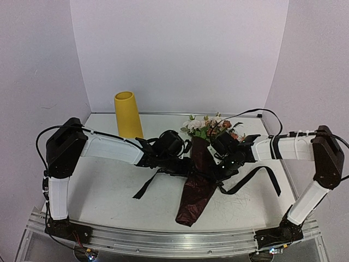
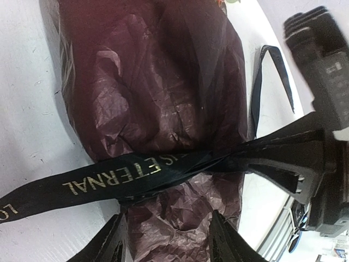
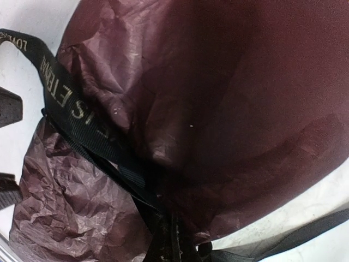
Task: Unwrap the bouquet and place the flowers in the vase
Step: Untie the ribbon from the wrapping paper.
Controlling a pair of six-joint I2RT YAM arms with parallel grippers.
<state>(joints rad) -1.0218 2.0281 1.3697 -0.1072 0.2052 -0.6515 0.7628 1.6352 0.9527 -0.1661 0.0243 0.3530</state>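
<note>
We were at the untying step: the ribbon was on and the paper not yet opened.
From the left, we counted one yellow vase upright at the back of the bench, apart from the bouquet. One left tool sat astride the wrapped stems, jaws open over the paper, not holding it. One bouquet lay mid-bench, its flowers pointing away, with one black ribbon across it. One right tool was pinched shut on that ribbon. Next, we judged, the ribbon needed drawing clear.
</note>
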